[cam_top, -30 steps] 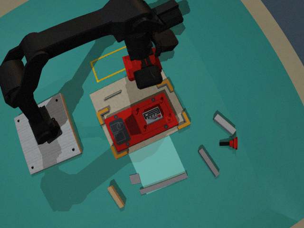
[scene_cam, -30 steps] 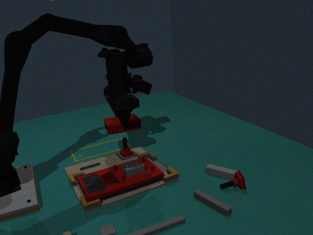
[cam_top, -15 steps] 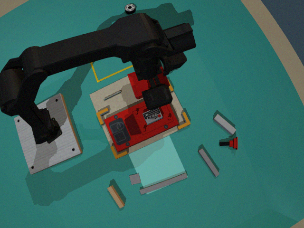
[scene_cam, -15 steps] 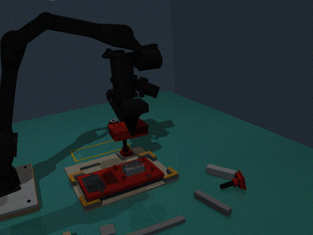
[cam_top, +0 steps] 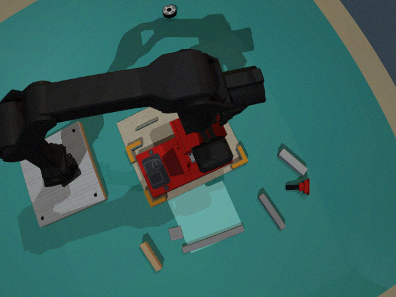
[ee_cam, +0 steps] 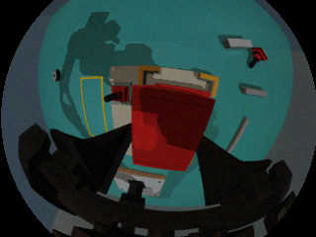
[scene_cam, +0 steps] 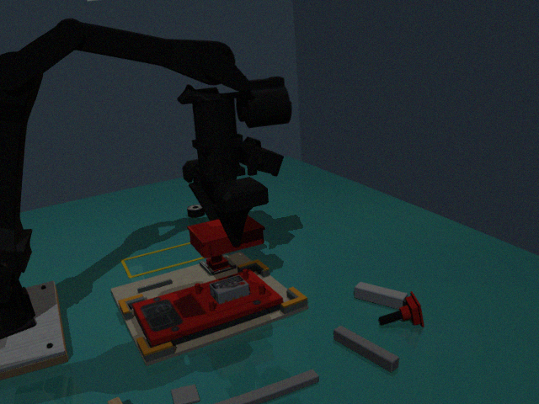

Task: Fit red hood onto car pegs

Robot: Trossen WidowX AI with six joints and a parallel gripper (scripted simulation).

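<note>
The red hood (cam_top: 184,137) (scene_cam: 206,236) (ee_cam: 170,148) is held in the air above the jig, roof up and roughly level. My gripper (cam_top: 204,137) (scene_cam: 224,230) (ee_cam: 166,131) is shut on it, one finger on each side. The red chassis (cam_top: 179,179) (scene_cam: 195,321) sits in the jig (cam_top: 127,126) (scene_cam: 125,288) below. The grey engine block (scene_cam: 229,290) stands on its deck with short red pegs around it. A gap shows between hood and deck in the exterior view. The hood hides most of the chassis in the wrist view; its corner holes are not visible.
A red fixture with a black post (scene_cam: 216,263) (ee_cam: 118,95) stands on the jig's far side, close below the hood in the exterior view. Orange corner brackets (cam_top: 240,159) (scene_cam: 296,300) edge the chassis. Grey bars (cam_top: 271,211) (scene_cam: 365,348) and a red-black knob (cam_top: 304,186) (scene_cam: 413,309) lie right.
</note>
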